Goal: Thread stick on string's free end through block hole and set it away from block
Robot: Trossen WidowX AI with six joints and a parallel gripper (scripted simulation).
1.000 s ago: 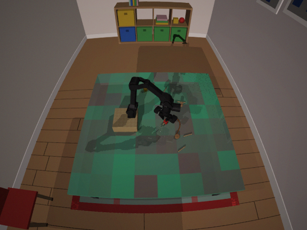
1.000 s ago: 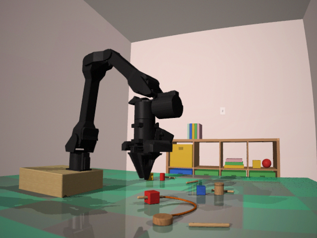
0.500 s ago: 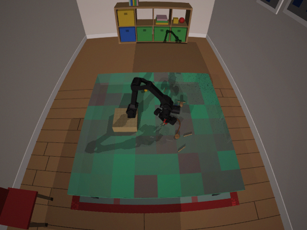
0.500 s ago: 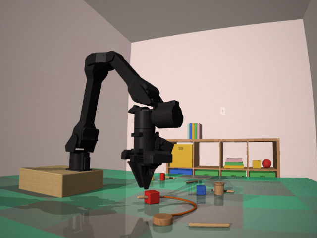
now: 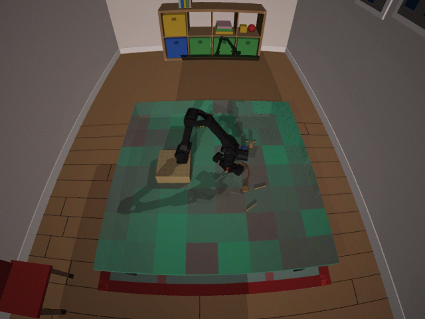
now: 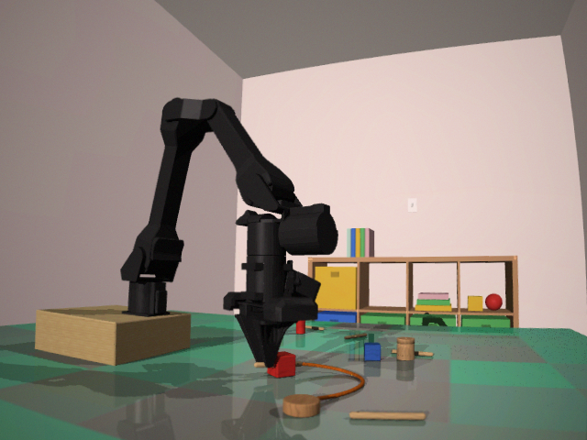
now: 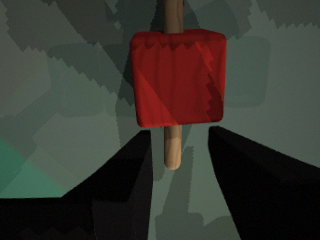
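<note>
On the green-checked desk (image 6: 497,374), the black arm (image 6: 171,189) rises from its wooden base box (image 6: 108,334) at the left and bends down so that the gripper (image 6: 267,360) points straight at the desk, just left of the red block (image 6: 282,364). The gripper is partly open and grips nothing; in the wrist view its two fingers flank the tip of the thin stick (image 7: 172,150), which sticks out of the block's near side. The orange string (image 6: 348,376) curves from the block's far side to the round wooden button (image 6: 301,405), with a loose stick (image 6: 387,415) just to its right.
</note>
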